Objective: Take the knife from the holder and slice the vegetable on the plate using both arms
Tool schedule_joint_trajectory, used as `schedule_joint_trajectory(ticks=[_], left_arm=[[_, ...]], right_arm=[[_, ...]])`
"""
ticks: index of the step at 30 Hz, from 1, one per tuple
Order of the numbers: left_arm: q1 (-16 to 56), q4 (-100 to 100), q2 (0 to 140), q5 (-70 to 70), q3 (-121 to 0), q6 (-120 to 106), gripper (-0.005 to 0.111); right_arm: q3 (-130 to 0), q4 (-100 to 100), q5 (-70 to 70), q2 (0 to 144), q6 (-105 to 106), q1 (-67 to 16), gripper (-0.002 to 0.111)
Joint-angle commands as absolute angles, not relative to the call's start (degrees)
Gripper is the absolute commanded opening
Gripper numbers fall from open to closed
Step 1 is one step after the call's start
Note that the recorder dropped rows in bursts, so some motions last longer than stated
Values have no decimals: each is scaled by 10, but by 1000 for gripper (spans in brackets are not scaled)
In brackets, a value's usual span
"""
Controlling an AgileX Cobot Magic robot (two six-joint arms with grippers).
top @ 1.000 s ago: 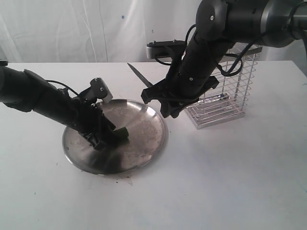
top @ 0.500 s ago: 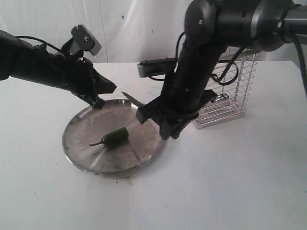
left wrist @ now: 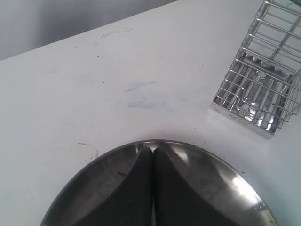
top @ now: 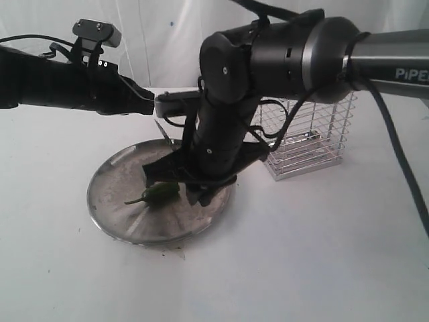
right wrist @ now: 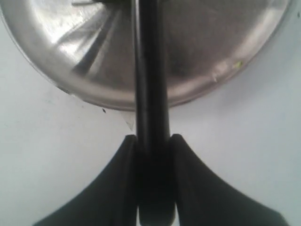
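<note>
The dark green chilli [top: 161, 193] lies on the steel plate [top: 114, 216], stem pointing left. My right gripper [right wrist: 151, 137] is shut on the black knife [right wrist: 150, 70] by its handle. The blade reaches across the plate [right wrist: 211, 47]. In the exterior view the right gripper [top: 198, 193] hangs low over the plate's right half, right beside the chilli, with the blade tip [top: 159, 129] showing behind it. My left gripper [top: 149, 106] is shut and empty, raised above the plate's far rim. In its wrist view the left gripper [left wrist: 153, 153] hovers over the plate [left wrist: 235, 188].
The silver wire holder [top: 315, 134] stands upright and empty to the right of the plate, also seen in the left wrist view [left wrist: 263, 89]. White tabletop surrounds the plate, and a white curtain hangs behind the table.
The left gripper let go of the chilli and rose up and back from the plate. The right arm swung left with the knife and now hangs over the plate, next to the chilli.
</note>
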State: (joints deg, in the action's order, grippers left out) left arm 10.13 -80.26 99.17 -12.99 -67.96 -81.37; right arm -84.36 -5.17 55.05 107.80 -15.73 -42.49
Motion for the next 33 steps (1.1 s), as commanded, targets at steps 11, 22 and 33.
schedule_joint_trajectory(ticks=[11,22,33], left_arm=[[103,-934,1070,-218,-680,-890,0],[68,-999,1087,-290,-680,-934,0],[66,-999,1087,-298,-680,-947,0]], right_arm=[[-725,-57,495,1036,-165,-429,0],[-725,-121,478,1051,-106,-429,0],[-725,-119,486,1061,-106,-429,0]])
